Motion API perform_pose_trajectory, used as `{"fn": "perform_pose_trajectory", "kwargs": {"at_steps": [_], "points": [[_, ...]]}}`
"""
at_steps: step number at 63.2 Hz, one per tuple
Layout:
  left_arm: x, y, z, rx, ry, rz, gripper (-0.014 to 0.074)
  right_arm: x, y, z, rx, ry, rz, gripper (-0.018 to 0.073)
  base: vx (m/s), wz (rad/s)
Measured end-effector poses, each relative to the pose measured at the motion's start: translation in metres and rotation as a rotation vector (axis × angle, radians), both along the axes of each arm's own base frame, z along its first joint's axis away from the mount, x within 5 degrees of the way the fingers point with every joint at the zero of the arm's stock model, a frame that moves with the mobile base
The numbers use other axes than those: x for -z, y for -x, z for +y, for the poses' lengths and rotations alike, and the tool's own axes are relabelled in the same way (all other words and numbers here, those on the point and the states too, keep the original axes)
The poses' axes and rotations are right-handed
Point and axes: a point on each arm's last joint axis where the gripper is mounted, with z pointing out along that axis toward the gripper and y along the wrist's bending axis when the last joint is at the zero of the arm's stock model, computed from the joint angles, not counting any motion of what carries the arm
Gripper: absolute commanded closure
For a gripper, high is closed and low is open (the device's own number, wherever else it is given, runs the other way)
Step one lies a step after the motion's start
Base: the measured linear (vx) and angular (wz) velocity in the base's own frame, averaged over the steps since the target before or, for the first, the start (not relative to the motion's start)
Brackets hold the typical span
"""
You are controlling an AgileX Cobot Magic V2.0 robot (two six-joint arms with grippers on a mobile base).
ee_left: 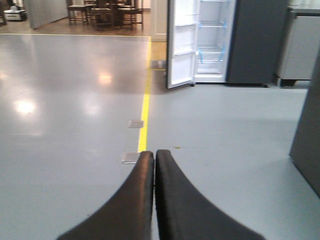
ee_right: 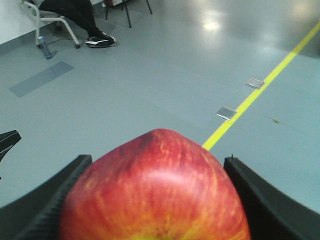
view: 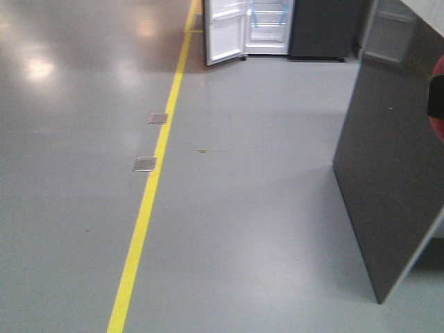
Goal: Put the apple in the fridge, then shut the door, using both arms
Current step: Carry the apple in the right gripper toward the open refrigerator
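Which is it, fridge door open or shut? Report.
Open. The door swings out from the fridge, showing its white inner face and the shelves.

You see the apple (ee_right: 155, 195) red, with fine yellow-orange streaks that become more yellow toward its lower part. The right tool (ee_right: 156, 162) is black, and the left tool (ee_left: 154, 156) is black too. The fridge (ee_left: 256, 45) is dark grey outside and white inside, with blue strips (ee_left: 223, 25) in the lining. The door (ee_left: 181, 47) shows you its white inner face. The floor (view: 263, 208) is pale grey and glossy, with one yellow line (view: 149, 201) on it.
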Motion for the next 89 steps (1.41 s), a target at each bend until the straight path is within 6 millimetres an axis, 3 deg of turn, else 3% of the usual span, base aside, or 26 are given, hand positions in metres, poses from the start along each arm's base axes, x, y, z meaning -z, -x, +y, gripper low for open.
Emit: {"fn": "perform_pose_trajectory", "kwargs": {"at_steps": [29,89], "points": [[0.0,0.0,0.0,0.0,0.0,0.0,0.0603,0.0,0.0,0.0,0.0,0.0,0.0,0.0563,0.19,0.23],[0.0,0.0,0.0,0.0,0.0,0.0,0.0603,0.0,0.0,0.0,0.0,0.0,0.0,0.0563,0.27,-0.05]]}}
